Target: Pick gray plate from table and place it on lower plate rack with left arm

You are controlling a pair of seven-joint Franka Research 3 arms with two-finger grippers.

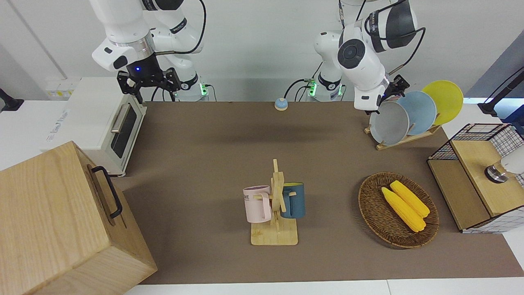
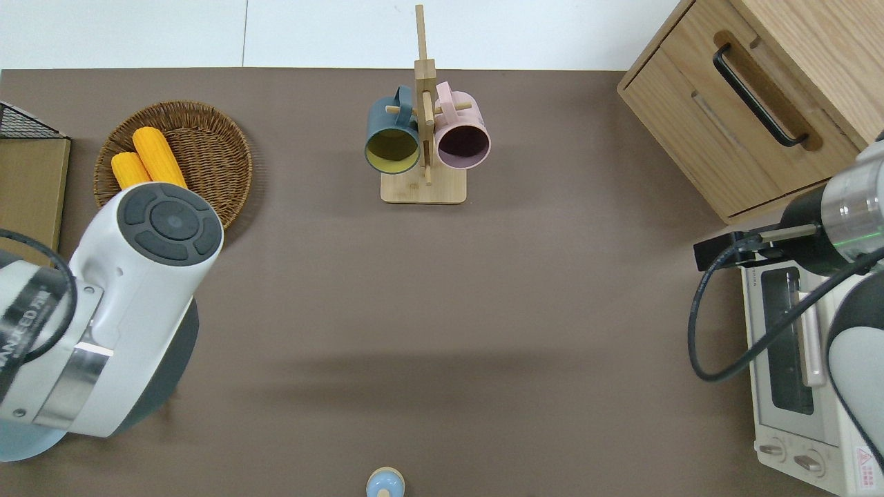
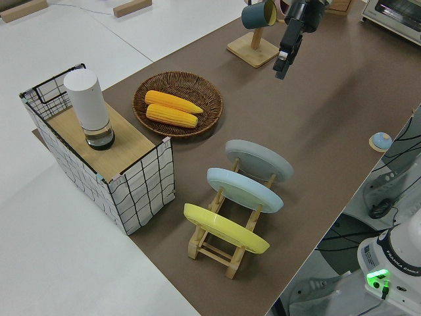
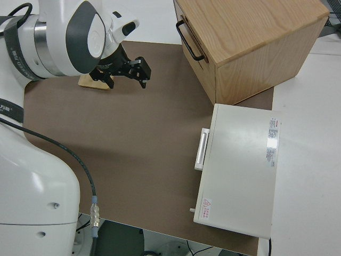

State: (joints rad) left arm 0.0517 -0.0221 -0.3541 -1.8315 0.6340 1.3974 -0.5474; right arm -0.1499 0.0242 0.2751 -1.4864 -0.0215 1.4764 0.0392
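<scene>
The gray plate [image 1: 391, 125] [image 3: 260, 161] leans in the lower plate rack [image 1: 403, 140] [image 3: 217, 247], in the slot closest to the table's middle. A pale blue plate [image 1: 421, 112] and a yellow plate [image 1: 444, 100] fill the slots beside it. In the left side view my left gripper [image 1: 380, 105] [image 3: 281, 69] hangs in the air well clear of the plate, holding nothing. From overhead, the left arm [image 2: 131, 290] hides the rack. The right arm is parked, its gripper [image 1: 148, 88] [image 4: 123, 80] open.
A mug tree [image 1: 275, 205] with two mugs stands mid-table. A wicker basket [image 1: 370, 205] with corn and a wire crate [image 1: 479, 172] sit toward the left arm's end. At the right arm's end are a toaster oven [image 1: 102, 123] and a wooden box [image 1: 61, 221].
</scene>
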